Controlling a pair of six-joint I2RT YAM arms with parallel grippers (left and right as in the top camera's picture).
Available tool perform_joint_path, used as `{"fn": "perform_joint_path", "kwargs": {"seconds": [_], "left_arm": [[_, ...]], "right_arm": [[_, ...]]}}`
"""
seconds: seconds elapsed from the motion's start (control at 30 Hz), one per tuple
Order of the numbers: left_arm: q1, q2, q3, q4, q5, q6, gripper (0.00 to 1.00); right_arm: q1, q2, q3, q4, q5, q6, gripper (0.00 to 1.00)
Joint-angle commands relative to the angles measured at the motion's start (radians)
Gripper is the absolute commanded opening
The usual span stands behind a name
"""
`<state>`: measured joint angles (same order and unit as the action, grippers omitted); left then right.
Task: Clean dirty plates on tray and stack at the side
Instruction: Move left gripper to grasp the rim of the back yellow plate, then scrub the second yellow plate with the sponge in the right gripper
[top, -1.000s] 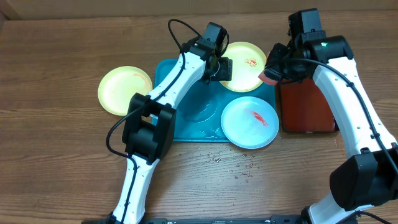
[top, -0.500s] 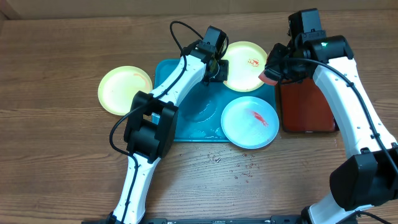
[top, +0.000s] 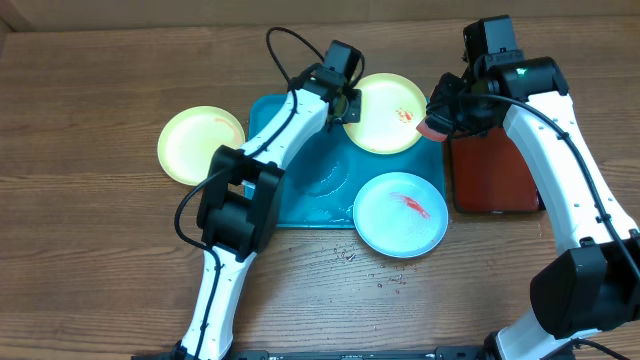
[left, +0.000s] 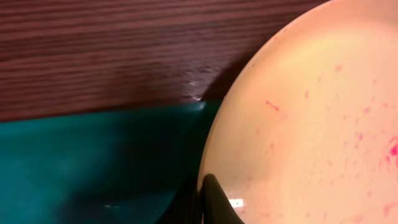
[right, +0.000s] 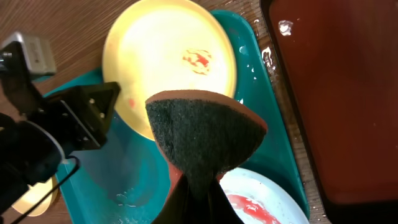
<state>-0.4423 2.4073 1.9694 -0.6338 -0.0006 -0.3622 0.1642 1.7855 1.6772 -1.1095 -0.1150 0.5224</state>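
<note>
Blue tray (top: 305, 200) on the table (top: 100, 260). Grips the yellow plate (top: 388, 112) by its rim with the left gripper (top: 347, 103), at the tray's far edge. Squeezes a sponge (right: 205, 134) in the right gripper (top: 445, 112), beside that plate.

- We saw the left arm (top: 290, 125) crossing the tray's (top: 310, 205) left-back corner.
- Its middle lay open to us, between arm and blue plate (top: 400, 215).
- The sponge (top: 434, 126) hung between the back yellow plate (top: 385, 112) and the red tray (top: 490, 175).
</note>
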Motion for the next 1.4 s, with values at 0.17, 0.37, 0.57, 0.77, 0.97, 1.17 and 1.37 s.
{"fn": "perform_joint_path", "kwargs": {"seconds": [0.17,0.37,0.57,0.77,0.97,1.17,1.37], "left_arm": [[0.138,-0.001,0.161,-0.455,-0.035,0.223,0.04],[0.197,-0.001,0.161,-0.663,-0.021,0.312,0.17],[0.216,-0.001,0.152,-0.681,0.105,0.139,0.66],[0.212,-0.001,0.085,-0.674,0.103,0.039,0.51],[0.215,-0.001,-0.050,-0.581,0.102,-0.016,0.28],[0.222,-0.001,-0.088,-0.484,0.102,-0.016,0.04],[0.219,-0.001,-0.088,-0.460,0.103,0.011,0.04]], "right_arm": [[0.001,-0.003,-0.006,0.025,-0.010,-0.017,0.04],[0.058,0.024,-0.039,0.099,-0.063,-0.050,0.04],[0.159,0.059,-0.039,0.170,-0.063,-0.060,0.04],[0.195,0.100,-0.039,0.182,-0.063,-0.060,0.04],[0.195,0.144,-0.039,0.196,-0.080,-0.061,0.04],[0.218,0.237,-0.039,0.278,-0.139,-0.108,0.04],[0.264,0.349,-0.038,0.354,-0.142,-0.108,0.04]]}}
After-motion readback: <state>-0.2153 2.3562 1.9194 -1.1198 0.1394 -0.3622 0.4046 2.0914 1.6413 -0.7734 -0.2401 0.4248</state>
